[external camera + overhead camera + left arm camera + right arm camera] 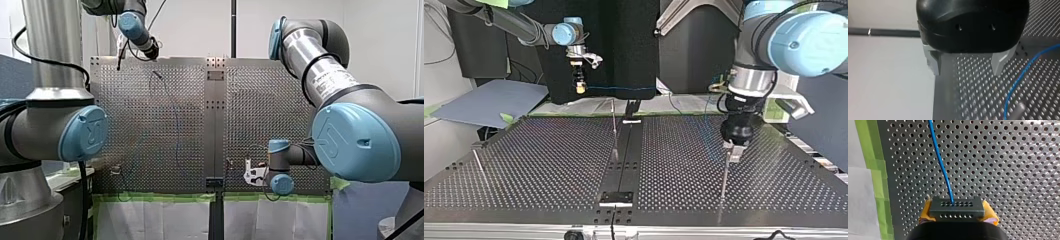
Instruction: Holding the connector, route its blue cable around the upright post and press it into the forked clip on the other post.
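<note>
Reading the top view from left to right: a thin post (480,169) stands alone near one edge of the table (549,165), well apart from the work; next, my right gripper (580,87) hangs above the table's far edge, its yellow pads (991,216) clamped on the dark connector (956,207), out of which the blue cable (941,163) runs; that cable stretches level toward the right, clear of the table, beyond the top of the middle post (614,131); further right, my left gripper (965,67) hovers low at the top of the third post (724,186), its metal fingers (934,63) spread with nothing between them and the cable lying off to one side.

Step in hand, as judged: carrying the connector so that the cable wraps a post. Done well, this calls for a firm clamp on the connector; light tension, so the cable bears on the post's side rather than slipping over its tip; a wide sweep; then a straight push down into the fork; slack would probably let the loop ride up.

Hard to make out: which post bears the forked clip; where the cable's other end is fixed; whether the cable touches any post; the left wrist view shows a post only as a blur, and the front view shows the cable only faintly.
</note>
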`<state>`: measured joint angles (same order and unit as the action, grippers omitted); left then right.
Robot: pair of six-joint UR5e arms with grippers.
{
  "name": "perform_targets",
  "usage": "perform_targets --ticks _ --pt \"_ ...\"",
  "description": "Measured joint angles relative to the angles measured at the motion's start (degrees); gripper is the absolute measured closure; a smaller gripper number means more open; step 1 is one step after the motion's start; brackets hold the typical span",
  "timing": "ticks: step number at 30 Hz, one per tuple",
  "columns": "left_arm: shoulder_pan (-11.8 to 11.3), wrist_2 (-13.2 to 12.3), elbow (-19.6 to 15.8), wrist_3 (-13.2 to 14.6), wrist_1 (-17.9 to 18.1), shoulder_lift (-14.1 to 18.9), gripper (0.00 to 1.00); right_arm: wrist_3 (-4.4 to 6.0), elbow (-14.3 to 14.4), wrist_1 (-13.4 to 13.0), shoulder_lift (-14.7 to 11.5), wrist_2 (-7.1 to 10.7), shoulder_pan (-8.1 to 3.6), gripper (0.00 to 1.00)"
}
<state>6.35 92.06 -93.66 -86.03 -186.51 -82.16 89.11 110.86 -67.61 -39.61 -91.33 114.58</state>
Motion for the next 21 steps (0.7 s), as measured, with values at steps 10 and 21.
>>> perform_targets --ticks 10,21 --pt "4.5 3.3 3.0 3.2 2.5 -4.8 0.0 -0.06 0.0 0.0 0.0 0.0 -0.17 1.0" --pt "9.9 8.6 4.1 6.0 1.0 -9.2 0.0 -0.09 0.0 -0.4 0.0 0.01 -0.33 1.0"
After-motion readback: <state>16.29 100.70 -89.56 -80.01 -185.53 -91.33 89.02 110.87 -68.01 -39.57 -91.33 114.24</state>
